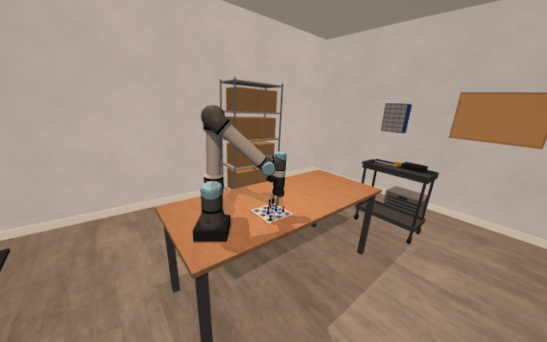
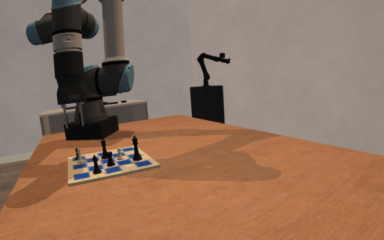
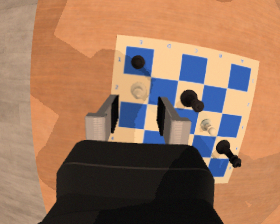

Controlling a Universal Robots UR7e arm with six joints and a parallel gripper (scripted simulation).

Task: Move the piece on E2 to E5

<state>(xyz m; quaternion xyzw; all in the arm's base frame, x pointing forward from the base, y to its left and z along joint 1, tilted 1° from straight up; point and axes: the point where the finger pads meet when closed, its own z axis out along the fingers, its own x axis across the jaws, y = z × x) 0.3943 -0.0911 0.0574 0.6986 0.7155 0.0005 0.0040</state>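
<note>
Where the wooden table (image 1: 322, 193) stands, grey walls (image 1: 99, 86) enclose.

Open air between gripper (image 2: 73, 121) and board (image 2: 135, 171); upright black pieces (image 2: 135, 148) crowding its middle squares

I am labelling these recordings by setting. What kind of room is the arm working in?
Most likely a workshop or storage room. A metal shelf rack with cardboard boxes stands by the wall, a tool cart is beside the table, and a small parts drawer cabinet hangs on the wall.
</note>
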